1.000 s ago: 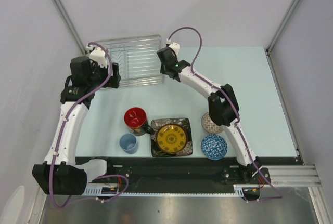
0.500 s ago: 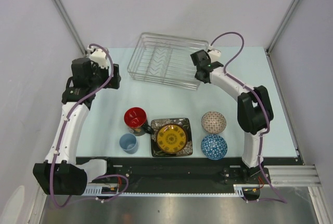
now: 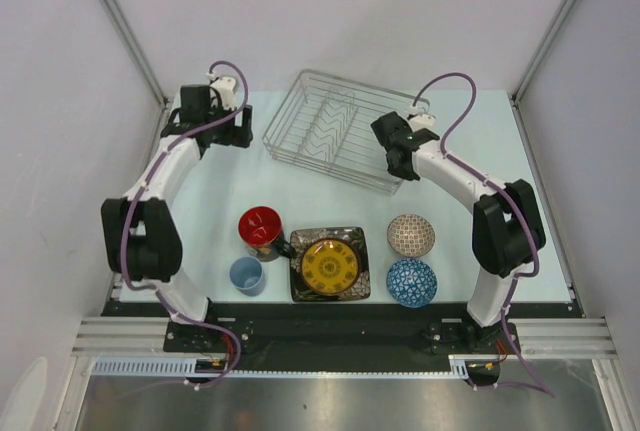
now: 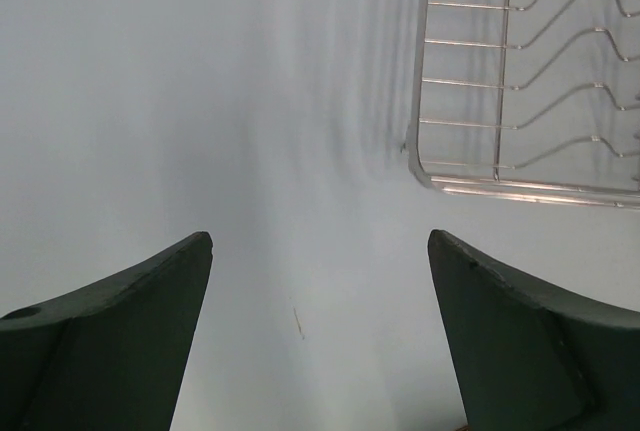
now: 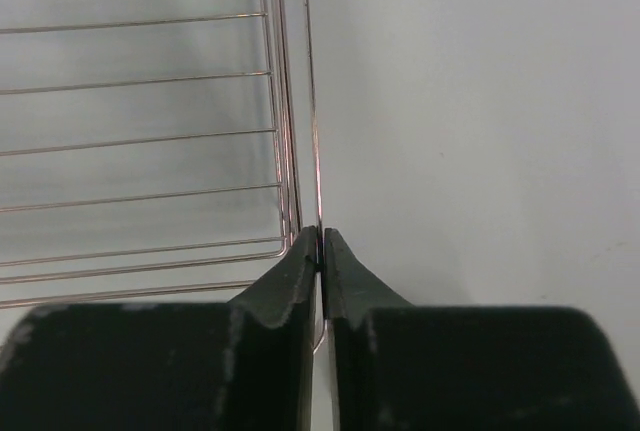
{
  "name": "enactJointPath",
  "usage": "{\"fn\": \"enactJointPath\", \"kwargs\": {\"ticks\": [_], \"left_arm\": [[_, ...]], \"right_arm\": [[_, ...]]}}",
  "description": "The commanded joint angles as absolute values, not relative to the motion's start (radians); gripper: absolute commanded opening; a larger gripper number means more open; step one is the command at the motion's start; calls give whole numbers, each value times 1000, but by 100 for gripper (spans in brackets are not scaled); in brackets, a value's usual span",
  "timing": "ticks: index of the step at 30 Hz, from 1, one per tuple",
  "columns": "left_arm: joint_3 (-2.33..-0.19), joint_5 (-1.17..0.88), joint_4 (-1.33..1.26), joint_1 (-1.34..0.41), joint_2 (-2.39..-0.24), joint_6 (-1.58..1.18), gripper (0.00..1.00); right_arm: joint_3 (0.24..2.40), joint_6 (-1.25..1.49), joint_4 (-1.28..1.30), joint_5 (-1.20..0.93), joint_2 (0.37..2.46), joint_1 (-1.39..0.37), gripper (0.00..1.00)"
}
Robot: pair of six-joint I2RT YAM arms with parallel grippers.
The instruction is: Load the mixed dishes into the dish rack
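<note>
The silver wire dish rack (image 3: 335, 129) lies skewed at the back middle of the table. My right gripper (image 3: 399, 164) is shut on the rim wire at its near right corner; the wrist view shows the wire (image 5: 315, 151) pinched between the closed fingers. My left gripper (image 3: 238, 129) is open and empty, left of the rack, whose corner (image 4: 520, 81) shows in its wrist view. At the front stand the black mug with red inside (image 3: 262, 230), the light-blue cup (image 3: 246, 274), the yellow plate (image 3: 329, 265) on the dark square plate (image 3: 300, 279), the pinkish bowl (image 3: 410, 235) and the blue bowl (image 3: 411, 282).
Grey walls and metal frame posts (image 3: 122, 26) close in the back and sides. The black base rail (image 3: 330, 326) runs along the near edge. The right arm's elbow (image 3: 505, 221) stands just right of the bowls.
My right gripper has dragged the rack from the back left to the back middle, turning it. My left arm has come down and inward, its gripper now left of the rack.
</note>
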State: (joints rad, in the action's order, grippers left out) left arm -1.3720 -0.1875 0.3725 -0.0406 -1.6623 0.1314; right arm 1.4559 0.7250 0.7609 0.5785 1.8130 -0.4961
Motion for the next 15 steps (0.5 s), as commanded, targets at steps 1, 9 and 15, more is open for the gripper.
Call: {"fn": "enactJointPath", "kwargs": {"ticks": [1,9,15], "left_arm": [[-1569,-207,322,-90,-1767,129,94],[-1779,-233,333,-155,-1966,121,93],[-1776,-247,316,-184,-2020,129,92]], "right_arm": [[1407,707,916,595,1760,-453,19],[1401,692,845,482,1779,-376,64],[1459,663,793,416,1807,-324,81]]}}
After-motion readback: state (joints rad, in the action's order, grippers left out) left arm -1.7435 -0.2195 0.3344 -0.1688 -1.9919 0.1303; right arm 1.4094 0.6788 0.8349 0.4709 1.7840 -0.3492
